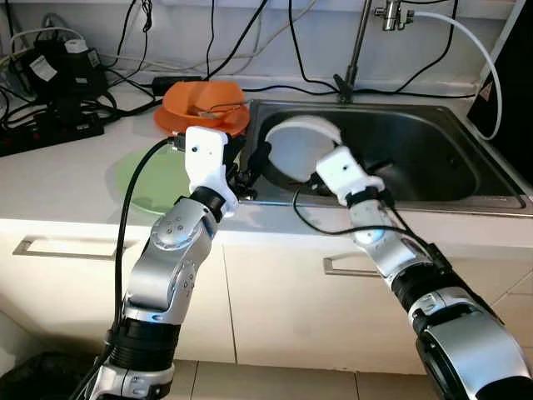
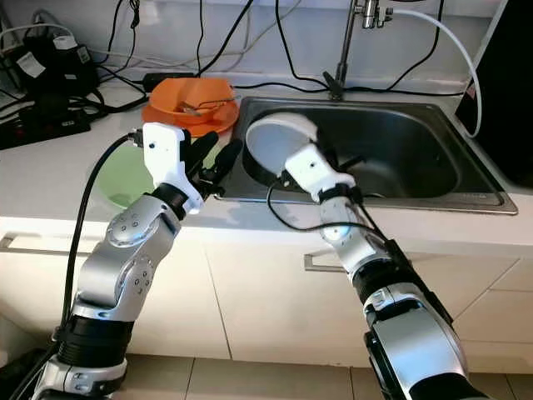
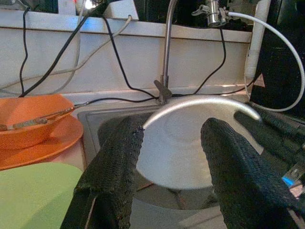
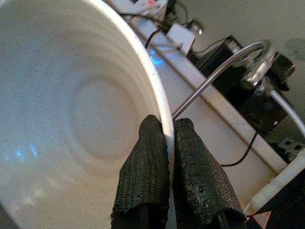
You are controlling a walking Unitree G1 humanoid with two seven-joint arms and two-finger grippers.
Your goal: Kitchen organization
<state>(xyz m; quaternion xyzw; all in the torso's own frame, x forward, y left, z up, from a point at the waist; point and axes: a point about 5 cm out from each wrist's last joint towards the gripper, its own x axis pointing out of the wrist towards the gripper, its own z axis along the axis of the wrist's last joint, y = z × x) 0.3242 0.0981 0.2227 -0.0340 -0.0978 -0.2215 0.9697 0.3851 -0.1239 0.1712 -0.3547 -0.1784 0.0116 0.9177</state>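
Over the stainless sink, a white bowl is held tilted, its rim pinched by the right gripper, while the left gripper, fingers spread, holds nothing.

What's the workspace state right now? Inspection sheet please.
Surface: white counter with steel sink.
Job's things: white bowl tilted on its side over the sink; orange bowl holding a utensil, on an orange plate; green plate on the counter.
Clutter: black boxes and tangled cables at the counter's back left.
Grippers: right gripper pinches the white bowl's rim; left gripper jaws apart, facing the bowl at the sink's edge.
Cables: black leads and power strip along the wall; white hose from the tap.
Surroundings: cabinet drawers below.
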